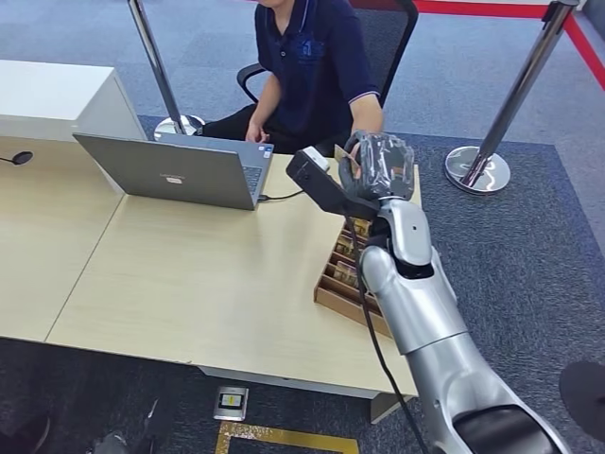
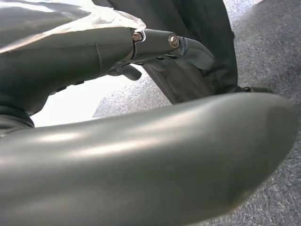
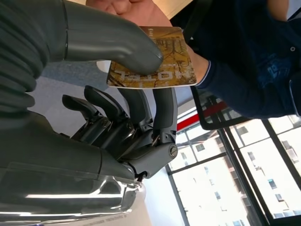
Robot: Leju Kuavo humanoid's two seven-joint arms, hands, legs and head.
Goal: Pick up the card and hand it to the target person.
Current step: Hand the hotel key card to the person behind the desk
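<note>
My right hand [image 1: 378, 165] is raised over the table's far right corner, reaching toward the seated person [image 1: 314, 66] in a dark blue polo. It pinches a brown-gold hotel card [image 3: 152, 61] between its thumb and fingers [image 3: 165, 108]; a sliver of the card [image 1: 347, 154] shows beside the hand. The person's open palm [image 3: 131, 9] lies right behind the card, and I cannot tell whether it touches it. My left hand [image 2: 106, 52] hangs over grey carpet, fingers stretched out, holding nothing.
A wooden box [image 1: 342, 279] of several cards sits under my right forearm at the edge of the table [image 1: 179, 274]. An open laptop [image 1: 179, 170] stands in front of the person. Chrome stanchions [image 1: 492, 170] [image 1: 175, 123] stand on the carpet behind.
</note>
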